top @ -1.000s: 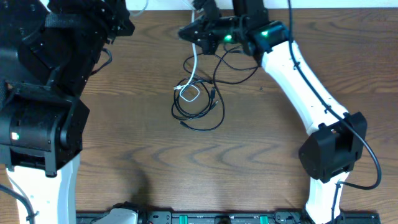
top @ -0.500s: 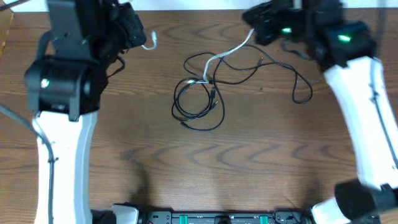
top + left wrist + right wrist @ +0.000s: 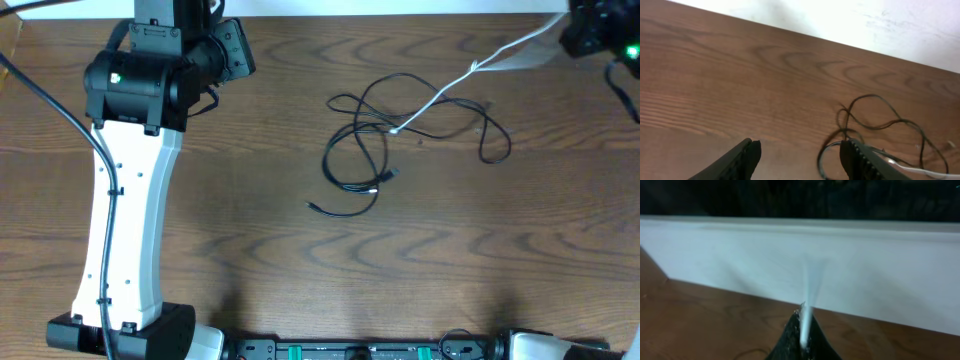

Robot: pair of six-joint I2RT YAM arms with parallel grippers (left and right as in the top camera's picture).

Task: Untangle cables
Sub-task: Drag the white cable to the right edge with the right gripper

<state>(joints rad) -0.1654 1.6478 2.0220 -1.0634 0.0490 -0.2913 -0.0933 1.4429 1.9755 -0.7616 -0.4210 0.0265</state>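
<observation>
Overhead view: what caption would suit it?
Right hand holds the white cable taut, running up from the looped black cable.

The table is dark brown wood with a wavy grain, and a white strip runs along its far edge. A thin black cable lies on it right of centre in loose, overlapping loops that spread from the middle toward the right side. One small plug end rests apart on bare wood at the near left of the tangle, and another lies just outside the lowest loop. A white cable crosses the black loops and runs taut and diagonally toward the far right corner. In the left wrist view, the same black loops lie flat on the wood.
</observation>
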